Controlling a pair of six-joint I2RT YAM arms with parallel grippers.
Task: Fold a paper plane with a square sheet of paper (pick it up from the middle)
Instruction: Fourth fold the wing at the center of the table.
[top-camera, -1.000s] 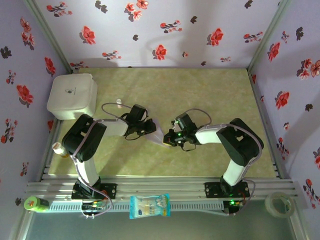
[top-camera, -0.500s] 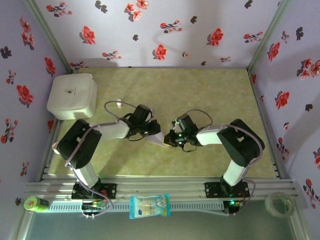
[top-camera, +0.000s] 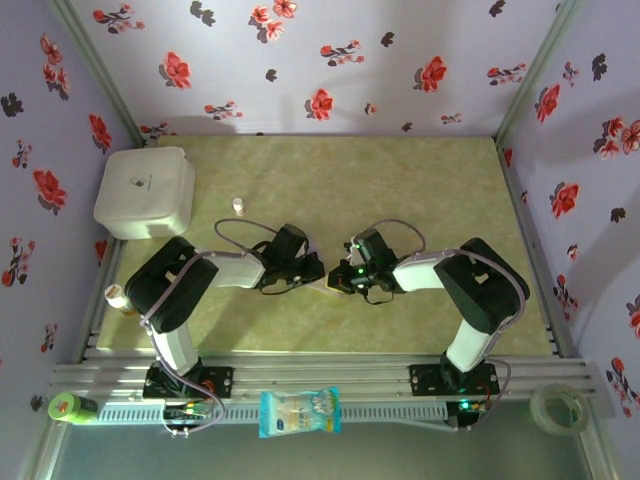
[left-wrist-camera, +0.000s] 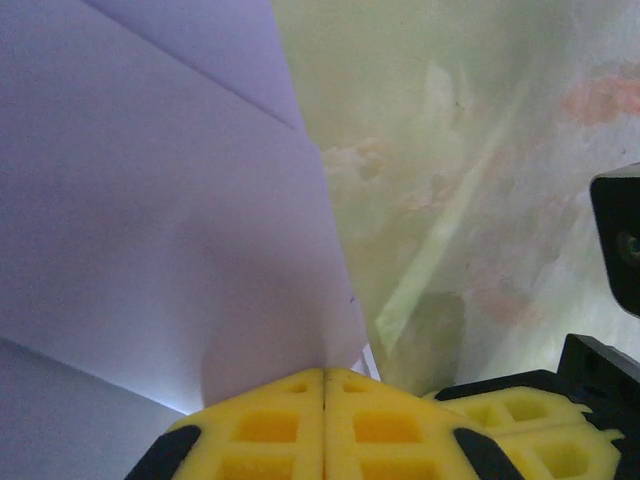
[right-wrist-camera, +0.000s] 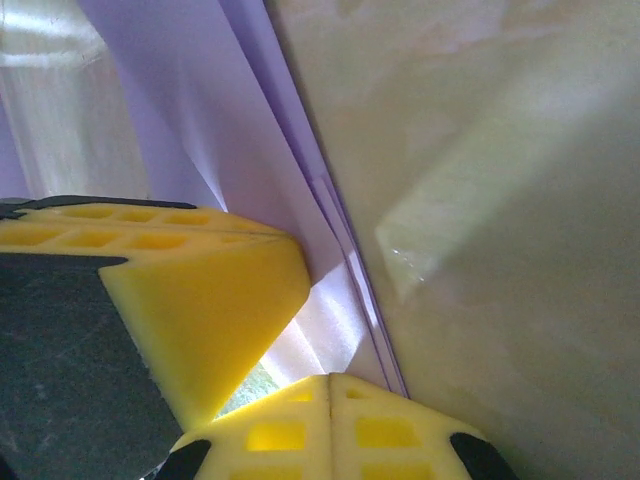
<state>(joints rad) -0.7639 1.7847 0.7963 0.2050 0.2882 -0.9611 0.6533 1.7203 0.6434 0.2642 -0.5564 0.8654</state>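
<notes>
Your pale green marbled table (top-camera: 400, 180) carries the 2 black-and-white arms, the left arm (top-camera: 180, 285) and the right arm (top-camera: 480, 285), both reaching in low so that their wrists meet near the table's middle. The white rounded plastic box (top-camera: 145, 190) sits in your far left corner, well apart from them.

The thin pale-lilac square sheet of paper (left-wrist-camera: 150, 200), creased into several overlapping layers, lies low over the table between the 2 grippers. Your left gripper (left-wrist-camera: 323, 400) has its yellow foam pads pressed flat together, and the paper runs flat under their tips, so it is pressing on the sheet. Your right gripper (right-wrist-camera: 330, 400) is likewise shut and pressing down on the folded paper (right-wrist-camera: 340, 290), with a left fingertip (right-wrist-camera: 180, 280) just beside it.

The blue-and-white plastic packet (top-camera: 299, 412) lies on the front rail, the clear tape roll (top-camera: 558, 408) to its right. 1 small white cylinder (top-camera: 238, 205) stands near the box.
</notes>
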